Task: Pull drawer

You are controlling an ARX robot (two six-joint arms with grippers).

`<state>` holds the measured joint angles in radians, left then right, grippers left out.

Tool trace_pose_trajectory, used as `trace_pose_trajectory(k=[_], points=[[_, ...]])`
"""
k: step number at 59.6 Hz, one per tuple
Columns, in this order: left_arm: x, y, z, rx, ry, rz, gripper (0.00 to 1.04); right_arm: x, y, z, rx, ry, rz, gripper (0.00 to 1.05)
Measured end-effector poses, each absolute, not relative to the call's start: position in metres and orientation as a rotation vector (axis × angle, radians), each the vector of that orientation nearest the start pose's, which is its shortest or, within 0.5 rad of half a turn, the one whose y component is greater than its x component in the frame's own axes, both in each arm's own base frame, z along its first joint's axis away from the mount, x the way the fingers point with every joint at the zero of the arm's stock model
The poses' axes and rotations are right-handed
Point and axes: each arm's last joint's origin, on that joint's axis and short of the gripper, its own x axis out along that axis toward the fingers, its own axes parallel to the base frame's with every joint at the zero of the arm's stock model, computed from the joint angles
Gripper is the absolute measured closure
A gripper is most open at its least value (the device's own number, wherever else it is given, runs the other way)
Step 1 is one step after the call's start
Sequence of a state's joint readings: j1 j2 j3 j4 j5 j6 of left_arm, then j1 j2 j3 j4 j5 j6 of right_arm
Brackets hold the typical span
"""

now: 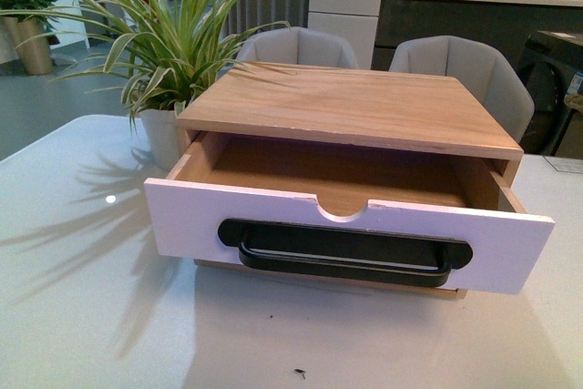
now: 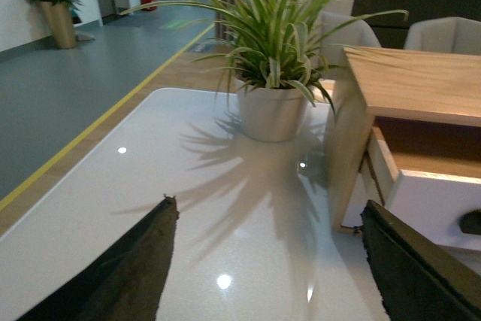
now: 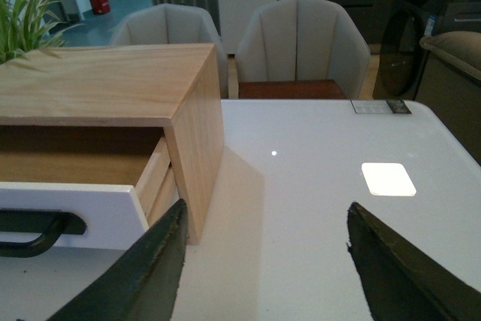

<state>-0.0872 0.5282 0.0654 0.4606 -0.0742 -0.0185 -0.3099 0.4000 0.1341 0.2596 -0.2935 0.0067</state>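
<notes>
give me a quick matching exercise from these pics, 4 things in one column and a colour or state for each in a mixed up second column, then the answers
Column 1
1. drawer
2. bar handle
3. plant pot
4. left gripper

Column 2
A. open, holding nothing, above the white table
B. pulled out of the wooden box, inside empty
C. black, in an oval recess on the white front
D. white, beside the box, leaves casting shadows

Pairs: 1-B, 2-C, 3-D, 4-A
</notes>
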Motion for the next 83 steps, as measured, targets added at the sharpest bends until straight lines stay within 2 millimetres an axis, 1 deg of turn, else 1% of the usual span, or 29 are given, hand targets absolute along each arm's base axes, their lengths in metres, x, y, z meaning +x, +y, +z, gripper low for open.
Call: trace_pose_trajectory(k=[1, 5, 6, 9, 11, 17, 19, 25, 29, 33, 36, 41, 52, 57, 60, 73, 75, 78, 81, 83], points=[[0.134, -0.009, 0.180, -0.018, 0.003, -0.023, 0.42, 0.121, -0.029, 0.199, 0.008, 0.005, -0.017, 0.47], [0.131, -0.003, 0.178, -0.012, 0.005, -0.017, 0.56, 0.119, -0.024, 0.194, 0.008, 0.006, -0.011, 0.61], [0.130, -0.001, 0.177, -0.012, 0.006, 0.000, 0.62, 0.118, -0.022, 0.192, 0.008, 0.005, -0.011, 0.67], [0.128, -0.001, 0.176, -0.012, 0.002, -0.001, 0.73, 0.117, -0.020, 0.189, 0.008, 0.006, -0.009, 0.77], [0.127, -0.001, 0.177, -0.011, 0.000, -0.005, 0.78, 0.116, -0.019, 0.188, 0.008, 0.005, -0.010, 0.82], [0.124, 0.000, 0.170, -0.011, -0.006, -0.004, 0.97, 0.114, -0.015, 0.184, 0.007, 0.004, -0.011, 1.02], [0.123, 0.000, 0.170, -0.011, -0.007, -0.004, 1.02, 0.113, -0.013, 0.184, 0.006, 0.003, -0.009, 1.03], [0.120, 0.000, 0.171, -0.009, -0.014, -0.003, 1.02, 0.112, -0.007, 0.180, 0.004, 0.005, -0.036, 1.03], [0.117, 0.000, 0.171, -0.009, -0.014, -0.003, 1.02, 0.110, -0.001, 0.178, 0.003, 0.002, 0.003, 1.03], [0.115, 0.000, 0.171, -0.009, -0.013, -0.003, 1.02, 0.109, -0.001, 0.175, 0.003, 0.005, -0.006, 1.03], [0.113, 0.000, 0.171, -0.009, -0.014, -0.003, 1.02, 0.102, 0.000, 0.169, 0.003, 0.027, 0.000, 1.03], [0.111, 0.000, 0.171, -0.008, -0.012, -0.003, 1.02, 0.097, 0.000, 0.172, 0.003, -0.020, -0.002, 1.03], [0.108, 0.000, 0.170, -0.008, -0.012, -0.003, 1.02, 0.097, 0.000, 0.172, 0.003, -0.020, -0.002, 1.03], [0.101, 0.000, 0.166, -0.008, 0.020, -0.003, 1.02, 0.096, 0.000, 0.172, 0.003, -0.021, -0.002, 1.03], [0.098, 0.000, 0.167, -0.008, -0.001, -0.003, 1.02, 0.096, 0.000, 0.172, 0.003, -0.021, -0.002, 1.03], [0.097, 0.000, 0.168, -0.008, -0.008, -0.003, 1.02, 0.096, 0.000, 0.172, 0.003, -0.022, -0.002, 1.03], [0.097, 0.000, 0.168, -0.008, -0.008, -0.003, 0.96, 0.096, 0.000, 0.172, 0.003, -0.022, -0.002, 1.01], [0.097, 0.000, 0.168, -0.008, -0.008, -0.003, 0.82, 0.096, 0.000, 0.172, 0.003, -0.022, -0.002, 0.87], [0.097, 0.000, 0.168, -0.008, -0.008, -0.003, 0.71, 0.096, 0.000, 0.172, 0.003, -0.022, -0.002, 0.76], [0.097, 0.000, 0.168, -0.008, -0.008, -0.003, 0.66, 0.096, 0.000, 0.172, 0.003, -0.022, -0.002, 0.71]])
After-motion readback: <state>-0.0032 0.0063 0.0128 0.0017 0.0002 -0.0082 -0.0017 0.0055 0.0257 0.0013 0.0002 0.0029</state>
